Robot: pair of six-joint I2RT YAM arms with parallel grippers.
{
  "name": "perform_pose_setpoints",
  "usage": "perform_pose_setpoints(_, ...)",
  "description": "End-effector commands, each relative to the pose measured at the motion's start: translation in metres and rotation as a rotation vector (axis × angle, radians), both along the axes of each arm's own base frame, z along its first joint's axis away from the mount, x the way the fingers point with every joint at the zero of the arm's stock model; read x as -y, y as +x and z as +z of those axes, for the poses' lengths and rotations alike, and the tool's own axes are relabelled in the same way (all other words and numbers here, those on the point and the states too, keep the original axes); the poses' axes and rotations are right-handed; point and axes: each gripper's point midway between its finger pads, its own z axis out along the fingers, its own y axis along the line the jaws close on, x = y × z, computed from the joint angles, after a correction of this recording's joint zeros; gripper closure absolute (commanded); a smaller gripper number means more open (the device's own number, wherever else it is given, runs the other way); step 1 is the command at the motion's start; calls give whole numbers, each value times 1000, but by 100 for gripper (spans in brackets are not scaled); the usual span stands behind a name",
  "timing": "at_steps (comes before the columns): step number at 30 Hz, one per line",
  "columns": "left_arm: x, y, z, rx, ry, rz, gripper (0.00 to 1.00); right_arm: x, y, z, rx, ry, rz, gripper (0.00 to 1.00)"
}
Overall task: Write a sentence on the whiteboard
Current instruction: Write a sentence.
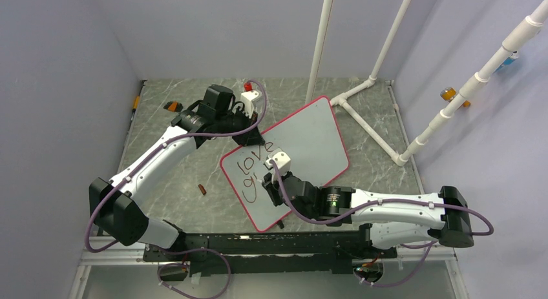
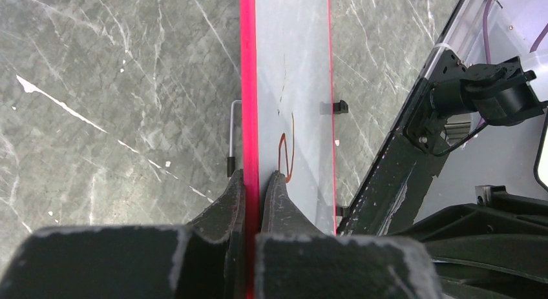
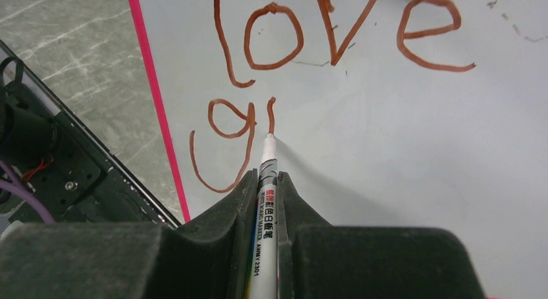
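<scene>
I note the right gripper (image 3: 266, 177) clamped on the marker (image 3: 267, 158), axis six-to-twelve, tip touching the sentence (image 3: 302, 37) at its second line. Blank whiteboard (image 3: 400, 157) lies at three o'clock; the left gripper (image 2: 253, 183) pinches its edge.

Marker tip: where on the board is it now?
Right wrist view: the marker tip meets the whiteboard just below the short stroke beside the g, under love.

Pink-framed whiteboard (image 1: 316, 141), red sentence (image 1: 252, 168) reading "love g"
</scene>
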Motion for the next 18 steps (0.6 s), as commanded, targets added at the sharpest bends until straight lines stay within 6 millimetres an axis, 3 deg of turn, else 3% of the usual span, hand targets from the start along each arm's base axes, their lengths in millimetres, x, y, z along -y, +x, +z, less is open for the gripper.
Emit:
perform_pose_setpoints(1, -27, 42, -1, 237, 156, 97, 100, 11, -5, -28, -58, -51, -8, 100)
perform_pose_setpoints(12, -27, 42, 0, 238, 157, 96, 100, 8, -14, -29, -105, -17, 21, 100)
perform_pose_setpoints(18, -27, 42, 0, 237, 156, 96, 100, 8, -6, -19, -73, -22, -17, 100)
